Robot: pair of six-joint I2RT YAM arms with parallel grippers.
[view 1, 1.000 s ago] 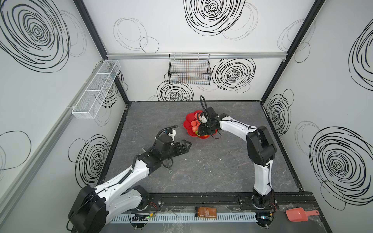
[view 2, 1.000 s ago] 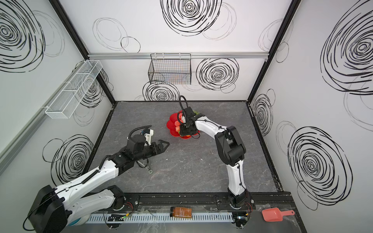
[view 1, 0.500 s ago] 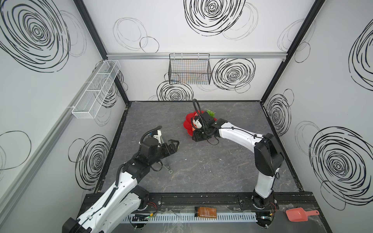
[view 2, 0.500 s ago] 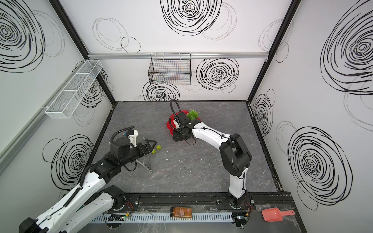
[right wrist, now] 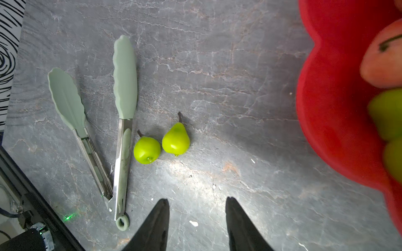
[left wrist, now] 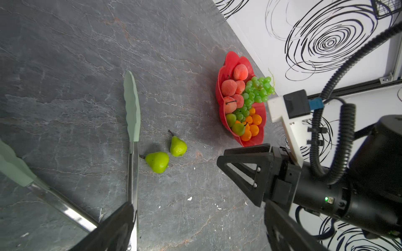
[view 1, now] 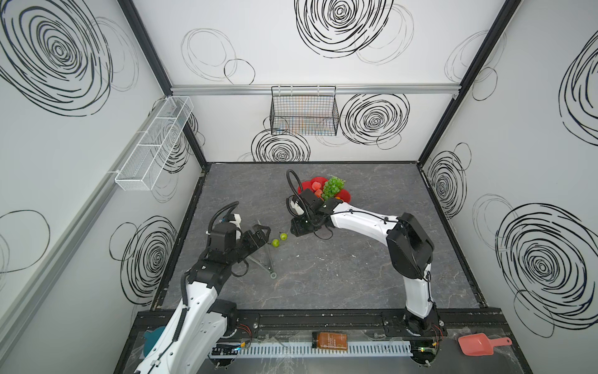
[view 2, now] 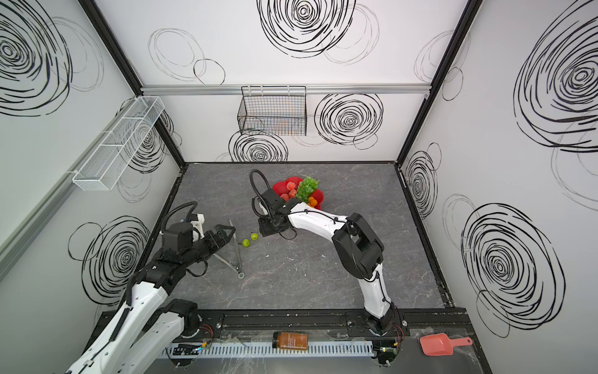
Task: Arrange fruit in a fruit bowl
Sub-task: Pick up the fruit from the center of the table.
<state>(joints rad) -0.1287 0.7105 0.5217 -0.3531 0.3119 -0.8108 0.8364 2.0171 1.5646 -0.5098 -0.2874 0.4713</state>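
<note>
**A:** Where does the fruit bowl sit?

**B:** The fruit bowl [view 1: 347, 196] stands at the far middle of the table [view 1: 339, 281], short of the far wall, with bare stone along its scalloped rim. It holds the grapes [view 1: 333, 188], the peaches [left wrist: 228, 87], the tangerines [left wrist: 253, 130] and two green fruits [left wrist: 238, 128]. In both top views the right forearm [view 1: 359, 220] crosses over its near-left rim.

**A:** Any fruit outside it?

**B:** Two. The left pear [right wrist: 147, 150] and the right pear [right wrist: 176, 141] lie just beside each other on the stone, left of the bowl and nearer than it. The left pear lies just beside the right arm of the tongs [right wrist: 125, 87]; I cannot tell whether they touch.

**A:** And the grippers?

**B:** The right gripper [right wrist: 197, 198] hangs just right of the pears, its jaws parted with only table between them. The left gripper [view 1: 262, 233] hovers over the far ends of the tongs in the top views, fingers spread and holding nothing.

**A:** How much room is there?

**B:** A strip of bare stone runs between the pears and the bowl. The near strip and the right side of the table lie open up to the black frame [view 1: 452, 234]. On the left, the splayed tongs fill the space between the pears and the table's left edge, though they lie well in from it.
</note>
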